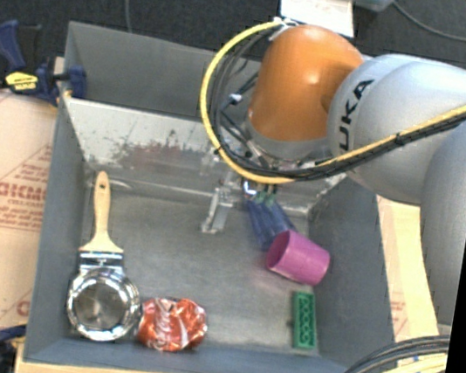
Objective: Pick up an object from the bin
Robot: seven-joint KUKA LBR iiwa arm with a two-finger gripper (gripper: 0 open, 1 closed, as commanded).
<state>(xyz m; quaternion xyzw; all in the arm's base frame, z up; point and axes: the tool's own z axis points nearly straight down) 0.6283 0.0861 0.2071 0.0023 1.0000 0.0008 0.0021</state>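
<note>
My gripper (216, 216) hangs under the orange cover near the bin's back wall. One grey metal finger (219, 205) points down at the floor with nothing against it, and the jaws look spread. Just to its right lies a blue stick with a purple cup-shaped end (299, 259), slanting toward the front right. It is beside the finger, not gripped. A green studded brick (303, 321) lies further to the front right.
A wooden-handled paintbrush (102, 219) lies along the left side, with a round silver tin (101, 306) at its bristle end. A crumpled red and white wrapper (172, 324) sits next to the tin. The arm covers the bin's back right.
</note>
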